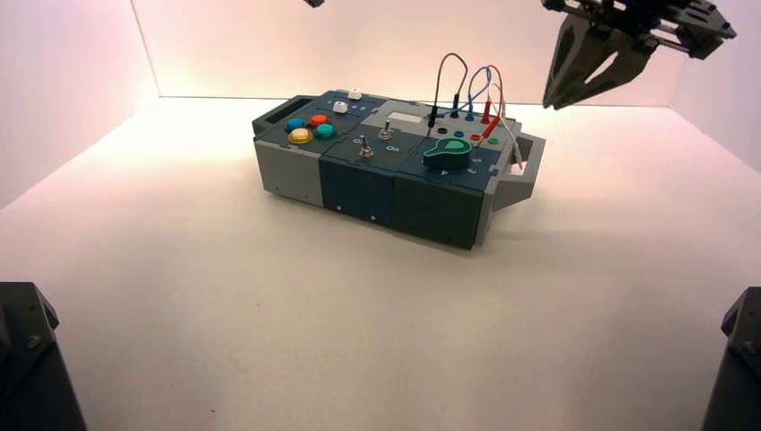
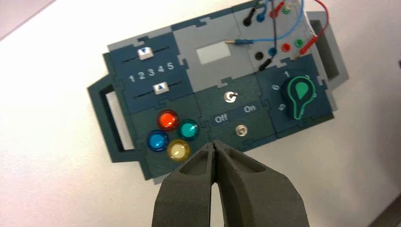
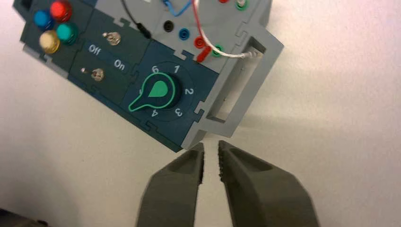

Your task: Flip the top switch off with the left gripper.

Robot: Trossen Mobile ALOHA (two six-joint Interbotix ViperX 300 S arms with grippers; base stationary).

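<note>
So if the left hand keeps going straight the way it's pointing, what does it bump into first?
Probably the box's near edge, between the yellow button and the lower toggle. The left hand, closed, points there from above; the top switch lies farther along. Depth is hard to judge.

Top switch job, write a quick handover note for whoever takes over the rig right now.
Left gripper: shut, empty, hovering above the box's front edge near the yellow button.
Right gripper: slightly open, empty, raised off the box's right end by the handle.
Top switch: on the middle panel, behind the Off/On lettering; the second switch sits in front.
Done: approach only; nothing touches the switch.
Left: move the left gripper to the top switch and push it to Off.
</note>
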